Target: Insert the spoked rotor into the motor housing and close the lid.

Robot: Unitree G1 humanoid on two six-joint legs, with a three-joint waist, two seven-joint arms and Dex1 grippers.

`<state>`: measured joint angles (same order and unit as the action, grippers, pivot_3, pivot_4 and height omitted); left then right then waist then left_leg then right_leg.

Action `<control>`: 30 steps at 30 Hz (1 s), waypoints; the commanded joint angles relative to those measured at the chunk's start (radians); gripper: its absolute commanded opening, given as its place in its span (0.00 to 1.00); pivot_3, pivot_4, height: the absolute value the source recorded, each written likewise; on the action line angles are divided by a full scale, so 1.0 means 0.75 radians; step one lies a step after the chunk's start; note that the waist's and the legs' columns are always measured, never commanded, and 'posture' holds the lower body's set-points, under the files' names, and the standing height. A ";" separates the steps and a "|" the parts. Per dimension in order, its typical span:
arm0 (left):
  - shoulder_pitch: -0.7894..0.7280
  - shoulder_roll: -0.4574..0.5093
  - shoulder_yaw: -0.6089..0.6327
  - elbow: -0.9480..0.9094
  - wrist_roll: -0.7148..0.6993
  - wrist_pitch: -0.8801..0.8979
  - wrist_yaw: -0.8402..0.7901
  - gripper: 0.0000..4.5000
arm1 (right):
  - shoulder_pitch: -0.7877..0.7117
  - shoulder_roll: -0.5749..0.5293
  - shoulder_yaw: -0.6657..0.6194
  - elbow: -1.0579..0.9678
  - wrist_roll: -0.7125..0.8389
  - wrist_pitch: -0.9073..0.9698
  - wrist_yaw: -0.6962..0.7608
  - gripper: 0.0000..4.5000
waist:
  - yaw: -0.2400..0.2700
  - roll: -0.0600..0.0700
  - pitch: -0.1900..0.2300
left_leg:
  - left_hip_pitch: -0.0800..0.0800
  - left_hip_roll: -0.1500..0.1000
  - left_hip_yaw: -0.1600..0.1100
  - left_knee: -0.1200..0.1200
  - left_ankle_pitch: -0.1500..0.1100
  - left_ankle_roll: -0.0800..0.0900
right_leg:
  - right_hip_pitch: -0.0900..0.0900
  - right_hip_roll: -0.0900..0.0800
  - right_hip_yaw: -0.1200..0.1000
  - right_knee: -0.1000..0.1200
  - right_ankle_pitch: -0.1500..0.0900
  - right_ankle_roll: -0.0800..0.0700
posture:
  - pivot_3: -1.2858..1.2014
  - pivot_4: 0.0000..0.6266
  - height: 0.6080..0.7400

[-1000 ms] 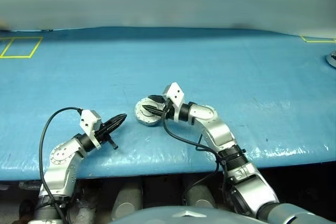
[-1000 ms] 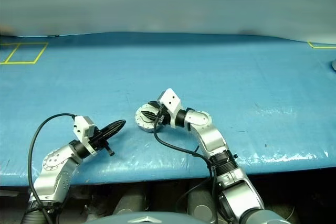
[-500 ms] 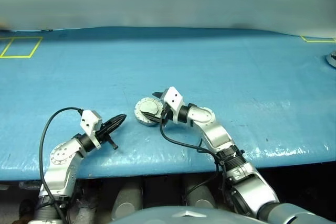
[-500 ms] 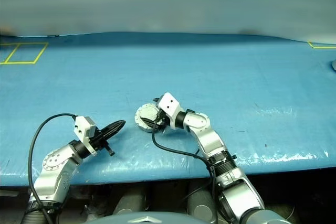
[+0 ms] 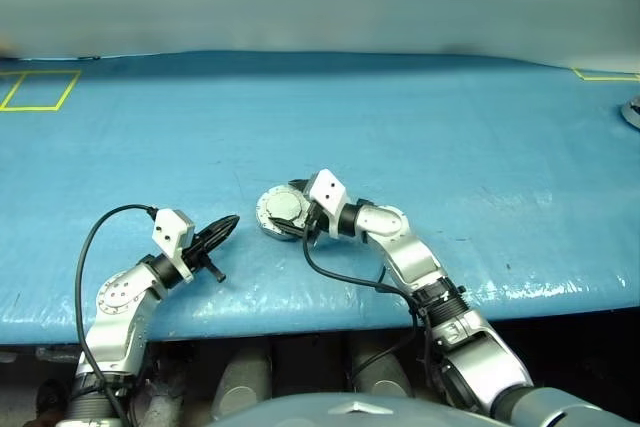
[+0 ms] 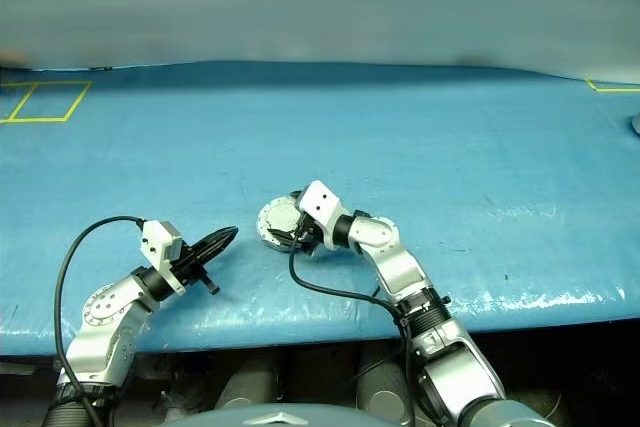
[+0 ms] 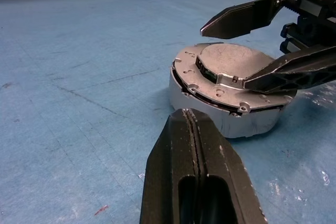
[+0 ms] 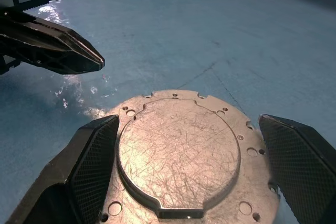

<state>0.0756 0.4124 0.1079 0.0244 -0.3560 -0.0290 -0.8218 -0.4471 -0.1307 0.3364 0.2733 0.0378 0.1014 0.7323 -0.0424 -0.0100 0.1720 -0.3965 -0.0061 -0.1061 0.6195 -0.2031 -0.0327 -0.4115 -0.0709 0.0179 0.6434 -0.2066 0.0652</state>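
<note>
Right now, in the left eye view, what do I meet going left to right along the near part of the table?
Left gripper → lid sitting on the motor housing → right gripper, its arm trailing off to the right.

No letters, numbers, brand names or labels can be read on anything here. The nearest things to signs are thin yellow line outlines on the blue table covering point(image 5: 420, 117) — a rectangle point(image 5: 40, 89) at its far left corner and a corner of another point(image 5: 605, 75) at the far right — neither carrying any writing.
</note>
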 commanded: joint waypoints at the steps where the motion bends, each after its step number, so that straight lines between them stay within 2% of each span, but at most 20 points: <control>1: -0.006 -0.007 0.016 -0.010 -0.008 -0.027 0.013 0.00 | 0.009 0.001 -0.001 0.000 0.000 0.011 0.002 0.99 | 0.000 0.000 0.000 | 0.000 0.000 0.000 0.000 0.000 0.000 | 0.000 0.000 0.000 0.000 0.000 0.000 | 0.52 0.24 1.00; 3: -0.007 -0.007 0.016 -0.008 -0.008 -0.029 0.016 0.00 | 0.009 0.002 -0.005 -0.003 0.004 0.016 0.002 0.99 | 0.000 0.000 0.000 | 0.000 0.000 0.000 0.000 0.000 0.000 | 0.000 0.000 0.000 0.000 0.000 0.000 | 0.52 0.24 1.00; 4: -0.008 -0.007 0.017 -0.006 -0.008 -0.031 0.017 0.00 | 0.008 0.001 -0.007 -0.004 0.006 0.019 0.002 0.95 | 0.000 0.000 0.000 | 0.000 0.000 0.000 0.000 0.000 0.000 | 0.000 0.000 0.000 0.000 0.000 0.000 | 0.52 0.24 1.00; 6: -0.011 -0.008 0.017 0.001 -0.002 -0.037 0.022 0.00 | 0.007 0.000 -0.010 -0.008 0.010 0.023 0.003 0.86 | 0.000 0.000 0.000 | 0.000 0.000 0.000 0.000 0.000 0.000 | 0.000 0.000 0.000 0.000 0.000 0.000 | 0.52 0.24 1.00; 9: -0.013 -0.009 0.015 0.007 -0.001 -0.039 0.021 0.00 | 0.005 0.000 -0.019 -0.026 0.022 0.034 0.004 0.67 | 0.001 0.000 0.000 | 0.000 0.000 0.000 0.000 0.000 0.000 | 0.000 0.000 0.000 0.000 0.000 0.000 | 0.52 0.24 1.00; 18: -0.013 -0.076 -0.002 0.018 -0.015 -0.050 0.049 0.00 | 0.000 0.005 -0.058 -0.125 0.148 0.152 0.075 0.67 | 0.003 0.000 0.000 | 0.000 0.000 0.000 0.000 0.000 0.000 | 0.000 0.000 0.000 -0.001 0.000 0.000 | 0.52 0.24 1.00; 22: -0.011 -0.085 -0.020 0.036 0.003 -0.059 0.036 0.00 | -0.011 -0.025 -0.027 -0.101 0.102 0.156 0.082 0.67 | 0.004 0.000 0.000 | -0.001 0.000 0.000 -0.001 0.000 0.000 | -0.001 0.000 0.000 -0.001 0.000 0.000 | 0.52 0.24 1.00; 30: 0.014 -0.122 -0.035 0.032 -0.003 -0.077 0.037 0.00 | 0.010 0.013 -0.028 -0.068 0.076 0.142 0.002 0.67 | 0.002 0.000 0.000 | -0.001 0.000 0.000 0.000 0.000 0.000 | -0.001 0.000 0.000 -0.001 0.000 0.000 | 0.52 0.24 1.00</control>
<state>0.0819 0.3188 0.0841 0.0629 -0.3561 -0.0692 -0.7897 -0.4447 -0.1281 0.3169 0.2289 0.0995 0.2237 0.7477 -0.0411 -0.0101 0.1720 -0.3971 -0.0061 -0.1063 0.6192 -0.2033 -0.0331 -0.4120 -0.0709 0.0176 0.6429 -0.2067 0.0652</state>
